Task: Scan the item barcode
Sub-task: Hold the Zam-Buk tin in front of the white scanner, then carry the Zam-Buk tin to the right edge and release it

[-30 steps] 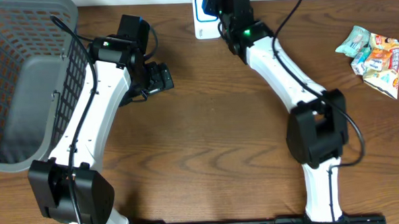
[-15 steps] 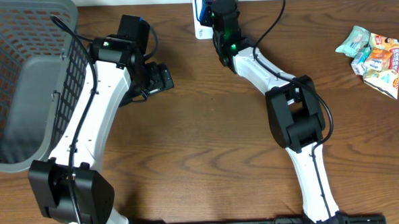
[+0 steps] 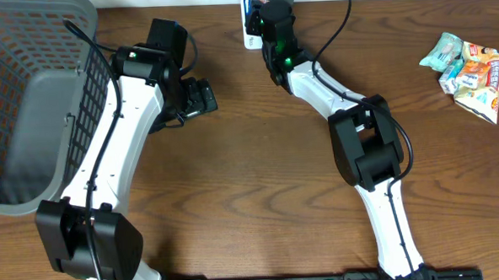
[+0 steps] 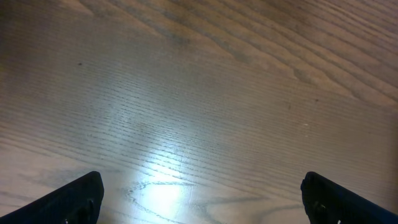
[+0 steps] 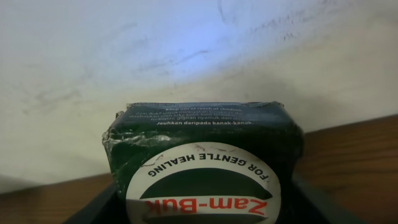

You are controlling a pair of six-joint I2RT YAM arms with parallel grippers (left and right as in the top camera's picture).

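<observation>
**A:** What changed in the last second?

**B:** The brown wooden table (image 3: 260, 190), the grey plastic mesh basket (image 3: 28, 99) and the white left arm (image 3: 119, 137) are as they were. The white right arm (image 3: 336, 94) drew its elbow in and pushed its wrist up to the small white scanner block (image 3: 248, 29) at the far table edge. Most of that travel came early, but the right gripper is still moving.

**A:** What does that mean for the task?

**B:** My judgement is that the item has arrived and is being presented for a read.

**A:** And the claws?

**B:** The right gripper (image 3: 269, 8) is clamped part-way on the dark green Zam-Buk box (image 5: 205, 155), with a finger on either side. The left gripper (image 3: 201, 98) is spread wide with nothing in it, over bare wood.

**A:** How is the box oriented?

**B:** Its long axis runs level across the wrist view, from finger to finger. The round-label face is turned toward the wrist camera, with the lettering inverted. The narrow fine-print side points ahead at a pale, blue-lit surface. No barcode is visible, and I cannot tell which face carries it.
</observation>
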